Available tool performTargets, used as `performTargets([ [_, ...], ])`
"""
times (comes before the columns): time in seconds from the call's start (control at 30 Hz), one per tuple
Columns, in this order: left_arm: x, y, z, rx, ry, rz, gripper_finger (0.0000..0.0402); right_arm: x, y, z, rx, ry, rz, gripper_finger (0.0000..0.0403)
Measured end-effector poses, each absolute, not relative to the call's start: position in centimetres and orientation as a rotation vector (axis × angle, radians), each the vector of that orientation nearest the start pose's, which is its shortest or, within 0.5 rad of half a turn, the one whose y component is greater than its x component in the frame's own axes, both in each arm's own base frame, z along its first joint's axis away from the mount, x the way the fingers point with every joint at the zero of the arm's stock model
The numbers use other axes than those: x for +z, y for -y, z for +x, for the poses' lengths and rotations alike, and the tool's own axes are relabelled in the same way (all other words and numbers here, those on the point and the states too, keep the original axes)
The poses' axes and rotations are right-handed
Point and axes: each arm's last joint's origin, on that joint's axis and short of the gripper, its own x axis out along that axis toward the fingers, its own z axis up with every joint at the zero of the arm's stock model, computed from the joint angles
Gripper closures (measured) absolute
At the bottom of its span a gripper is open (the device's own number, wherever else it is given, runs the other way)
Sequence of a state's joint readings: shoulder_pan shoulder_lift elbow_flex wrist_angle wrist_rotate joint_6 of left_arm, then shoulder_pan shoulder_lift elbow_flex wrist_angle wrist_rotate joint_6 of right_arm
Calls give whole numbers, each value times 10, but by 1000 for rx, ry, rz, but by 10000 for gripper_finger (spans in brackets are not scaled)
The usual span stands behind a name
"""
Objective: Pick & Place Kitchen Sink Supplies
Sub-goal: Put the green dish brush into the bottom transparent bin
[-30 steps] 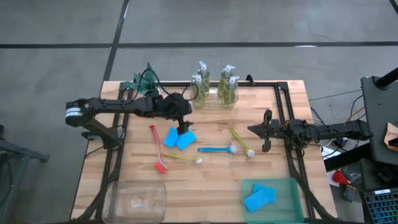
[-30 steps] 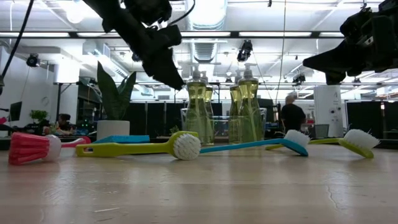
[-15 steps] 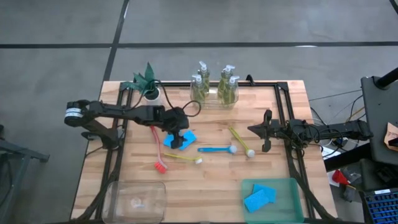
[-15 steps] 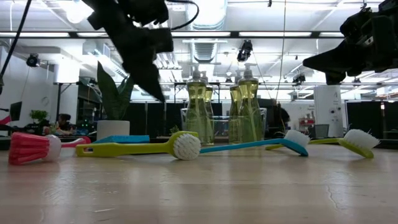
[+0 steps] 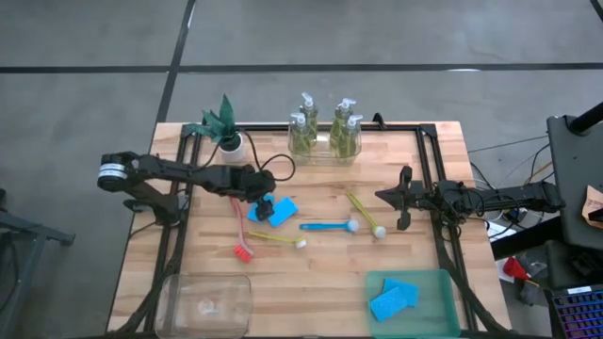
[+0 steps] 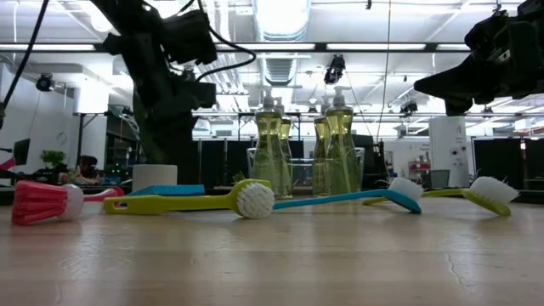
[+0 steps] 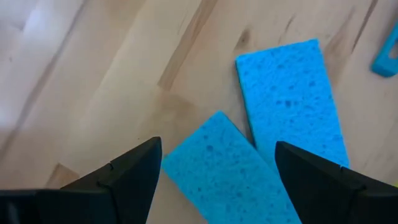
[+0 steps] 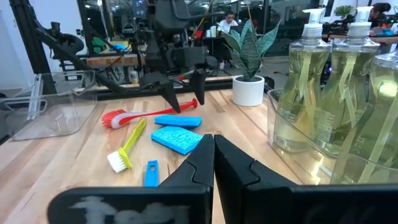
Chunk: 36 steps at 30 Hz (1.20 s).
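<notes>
Two blue sponges [image 5: 284,209] lie flat side by side on the wooden table, one [image 7: 227,171] overlapping the edge of the other [image 7: 291,106]. My left gripper [image 5: 265,204] hangs open just above them, pointing steeply down, one finger on either side of the nearer sponge and touching nothing. Around the sponges lie a red brush [image 5: 237,231], a yellow brush [image 5: 279,239], a blue brush [image 5: 326,226] and a second yellow brush [image 5: 366,215]. Soap bottles [image 5: 325,132] stand in a clear bin at the far edge. My right gripper [image 5: 403,200] waits shut and level at the right.
A potted plant [image 5: 222,125] stands at the far left beside the left arm. A green tray [image 5: 441,282] holding blue sponges sits at the near right. At the near left sits a clear container [image 5: 205,301]. People show in the room beyond.
My left gripper has come down and drawn back toward the table's left, from higher above to just over the two sponges. It has tipped steeper and rolled about its own line, staying open. The sponges and brushes have not moved.
</notes>
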<state>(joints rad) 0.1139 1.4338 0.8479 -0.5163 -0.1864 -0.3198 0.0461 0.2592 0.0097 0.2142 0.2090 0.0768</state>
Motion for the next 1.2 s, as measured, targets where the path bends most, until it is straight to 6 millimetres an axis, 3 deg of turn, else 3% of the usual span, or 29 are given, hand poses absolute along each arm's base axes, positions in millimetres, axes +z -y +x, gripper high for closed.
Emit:
performTargets([
  [0.67, 170, -34, 252, 506, -1038, -283, 87, 165, 1, 113, -164, -28, 73, 394],
  [1.2, 172, -30, 257, 452, -1001, -272, 87, 165, 1, 113, -164, -29, 71, 394],
])
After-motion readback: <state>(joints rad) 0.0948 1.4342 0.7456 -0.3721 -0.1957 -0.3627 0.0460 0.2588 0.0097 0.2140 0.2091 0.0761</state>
